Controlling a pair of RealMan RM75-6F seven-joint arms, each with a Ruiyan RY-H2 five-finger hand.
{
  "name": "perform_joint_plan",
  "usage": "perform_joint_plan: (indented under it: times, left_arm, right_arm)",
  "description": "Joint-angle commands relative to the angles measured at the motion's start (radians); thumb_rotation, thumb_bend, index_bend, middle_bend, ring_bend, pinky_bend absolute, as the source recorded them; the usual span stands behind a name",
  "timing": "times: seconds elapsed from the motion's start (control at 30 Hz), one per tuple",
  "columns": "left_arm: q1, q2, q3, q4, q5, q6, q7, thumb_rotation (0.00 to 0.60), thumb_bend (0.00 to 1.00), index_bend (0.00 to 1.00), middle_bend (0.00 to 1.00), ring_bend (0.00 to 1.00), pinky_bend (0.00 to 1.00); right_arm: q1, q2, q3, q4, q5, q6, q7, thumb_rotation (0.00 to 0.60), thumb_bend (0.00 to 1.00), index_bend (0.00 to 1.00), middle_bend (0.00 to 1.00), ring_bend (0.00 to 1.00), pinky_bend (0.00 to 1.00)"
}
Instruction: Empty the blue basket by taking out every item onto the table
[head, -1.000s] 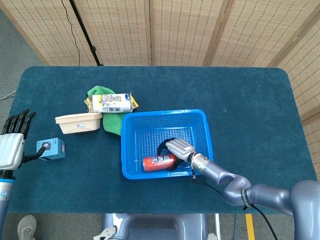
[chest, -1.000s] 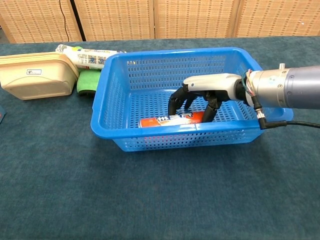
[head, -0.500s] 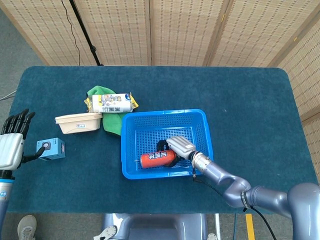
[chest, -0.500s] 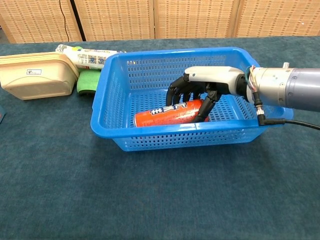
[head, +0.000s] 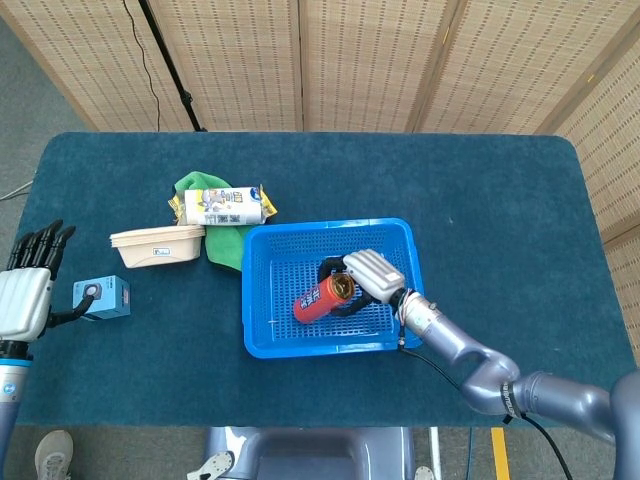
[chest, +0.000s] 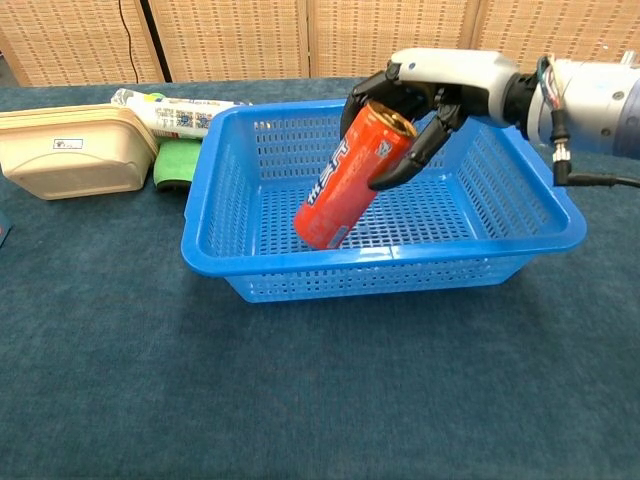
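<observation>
The red cylindrical drink can (chest: 352, 175) was gripped at its top end by the right hand (chest: 432, 85), so it could be lifted out of the blue plastic mesh basket (chest: 215, 185).

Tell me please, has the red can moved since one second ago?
Yes. The red can has risen off the floor of the blue basket and now tilts above its rim in the chest view, held by the right hand.

The red can (chest: 352, 174) looked like glossy metal, the blue basket (chest: 230, 210) perforated shiny plastic, and the counter (chest: 300, 390) wore matt, napped teal cloth.
</observation>
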Motion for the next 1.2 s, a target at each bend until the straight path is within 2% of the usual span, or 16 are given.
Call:
perform_joint_plan:
  times: [0.03,0.3,0.43,0.53,0.83,0.93,1.03,1.2]
  left_arm:
    - [0.001,0.001,0.001,-0.001,0.0,-0.001,-0.001,0.6,0.2,0.0,0.0,0.0,0.0]
    - [0.003,0.005,0.007,-0.008,0.011,-0.005,-0.005,0.6,0.2,0.0,0.0,0.0,0.0]
    - [0.005,0.007,0.007,-0.01,0.013,-0.004,-0.01,0.6,0.2,0.0,0.0,0.0,0.0]
    - [0.005,0.007,0.008,-0.011,0.014,-0.006,-0.01,0.6,0.2,0.0,0.0,0.0,0.0]
    - [0.004,0.005,0.009,-0.014,0.015,-0.01,-0.004,0.6,0.2,0.0,0.0,0.0,0.0]
    - [0.004,0.005,0.009,-0.013,0.013,-0.012,-0.005,0.6,0.2,0.0,0.0,0.0,0.0]
    - [0.003,0.005,0.007,-0.012,0.007,-0.014,-0.004,0.6,0.2,0.0,0.0,0.0,0.0]
    - [0.003,0.005,0.008,-0.012,0.007,-0.015,-0.001,0.6,0.2,0.0,0.0,0.0,0.0]
  right_arm:
    - [-0.012,0.033,0.025,-0.022,0.03,0.018,0.001,0.6,0.79,0.65,0.55,0.47,0.56]
    - [-0.052,0.175,0.118,-0.054,0.134,0.062,0.022,0.6,0.8,0.65,0.55,0.47,0.56]
    - [-0.059,0.209,0.162,0.008,0.212,0.056,0.026,0.6,0.8,0.65,0.55,0.47,0.56]
    - [-0.063,0.214,0.176,0.111,0.269,0.041,0.007,0.6,0.81,0.66,0.55,0.47,0.56]
    - [-0.066,0.113,0.141,0.42,0.324,-0.05,0.016,0.6,0.81,0.65,0.55,0.47,0.56]
    - [-0.067,0.041,0.124,0.578,0.328,-0.111,0.067,0.6,0.81,0.65,0.55,0.47,0.56]
    - [-0.066,-0.015,0.107,0.681,0.302,-0.154,0.129,0.6,0.81,0.65,0.55,0.47,0.56]
    - [-0.068,-0.073,0.082,0.766,0.253,-0.179,0.201,0.6,0.81,0.65,0.55,0.47,0.56]
